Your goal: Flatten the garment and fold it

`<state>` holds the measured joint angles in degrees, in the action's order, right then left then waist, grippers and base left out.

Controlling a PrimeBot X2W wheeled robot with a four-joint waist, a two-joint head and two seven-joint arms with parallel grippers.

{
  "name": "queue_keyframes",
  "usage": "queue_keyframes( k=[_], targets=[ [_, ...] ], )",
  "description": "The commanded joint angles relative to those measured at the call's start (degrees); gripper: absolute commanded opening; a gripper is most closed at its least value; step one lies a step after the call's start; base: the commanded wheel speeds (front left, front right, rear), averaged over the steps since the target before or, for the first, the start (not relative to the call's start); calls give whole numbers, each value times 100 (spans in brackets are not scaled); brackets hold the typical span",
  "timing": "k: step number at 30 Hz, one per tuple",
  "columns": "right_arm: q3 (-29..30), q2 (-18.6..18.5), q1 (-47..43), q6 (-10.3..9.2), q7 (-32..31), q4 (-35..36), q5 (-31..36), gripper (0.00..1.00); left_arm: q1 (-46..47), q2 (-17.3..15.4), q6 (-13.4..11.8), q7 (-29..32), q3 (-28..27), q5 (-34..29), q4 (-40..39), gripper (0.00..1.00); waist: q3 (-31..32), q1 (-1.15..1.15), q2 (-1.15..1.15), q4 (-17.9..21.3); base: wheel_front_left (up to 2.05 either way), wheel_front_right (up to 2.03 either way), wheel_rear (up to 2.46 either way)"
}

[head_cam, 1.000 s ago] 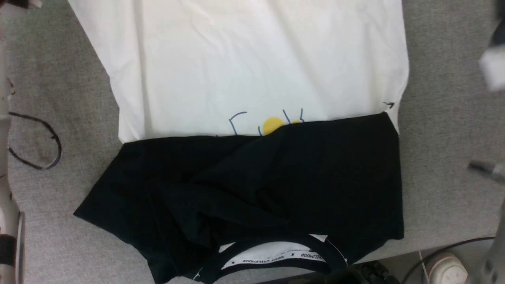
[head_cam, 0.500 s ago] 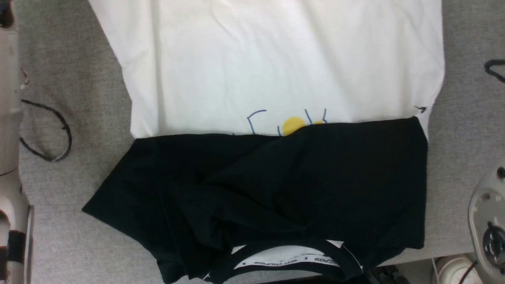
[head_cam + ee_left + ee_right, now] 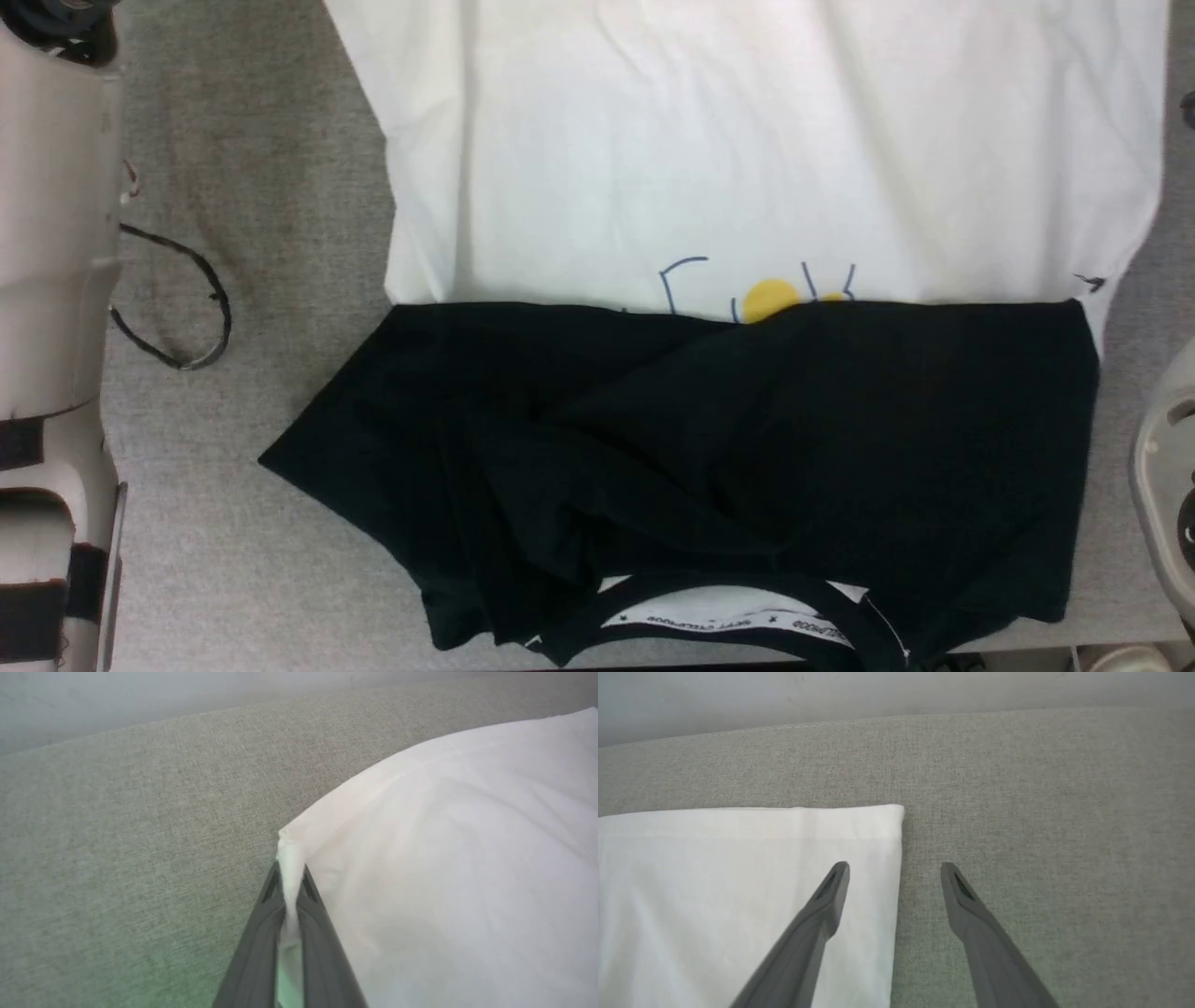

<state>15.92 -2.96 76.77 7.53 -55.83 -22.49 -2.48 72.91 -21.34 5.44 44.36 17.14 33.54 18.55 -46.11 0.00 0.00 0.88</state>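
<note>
While left jaws pinch garment (image 3: 444,868) corner, right jaws gape wide, holding nothing.

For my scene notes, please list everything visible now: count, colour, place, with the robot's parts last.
garment: one, white with black sleeves, spread on the table, sleeves folded over its near part
chest print: one, blue and yellow, half hidden by a sleeve
neck tape: one, white, lettered, inside the black collar
table: one, grey cloth, under the garment
thin loop: one, black, on the table left of the garment
left gripper: one, dark grey, shut on a white garment corner
right gripper: one, dark grey, open, over the garment's hem corner
left arm: one, pale, head view's left edge
right arm: one, pale, its right edge
</note>
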Motion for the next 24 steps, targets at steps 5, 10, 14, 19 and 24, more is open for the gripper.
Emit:
queue_keyframes(
  k=[5, 10, 14, 19, 24],
  targets=[
    [210, 7, 183, -4, 192, -171, 185, 100, -11, 100, 44, 1, 87, 143, -76, 0, -141, 0, 0, -202, 0, 0, 0],
    [330, 8, 250, -4, 314, -326, 297, 100, -10, 182, 72, -26, 160, 226, -135, 0, -225, 0, 0, -318, 0, 0, 0],
    [302, 8, 288, -4, 305, -462, 333, 51, -8, 195, 90, -27, 212, 268, -158, 0, -279, 0, 0, -365, 0, 0, 0],
    [273, 8, 354, -4, 223, -496, 492, 0, -16, 176, 95, -34, 222, 305, -143, 0, -277, 0, 0, -365, 0, 0, 0],
    [269, 8, 429, -4, 421, -490, 519, 0, -26, 148, 93, -169, 190, 313, -120, 0, -177, 0, 0, -350, 0, 0, 0]
  ],
)
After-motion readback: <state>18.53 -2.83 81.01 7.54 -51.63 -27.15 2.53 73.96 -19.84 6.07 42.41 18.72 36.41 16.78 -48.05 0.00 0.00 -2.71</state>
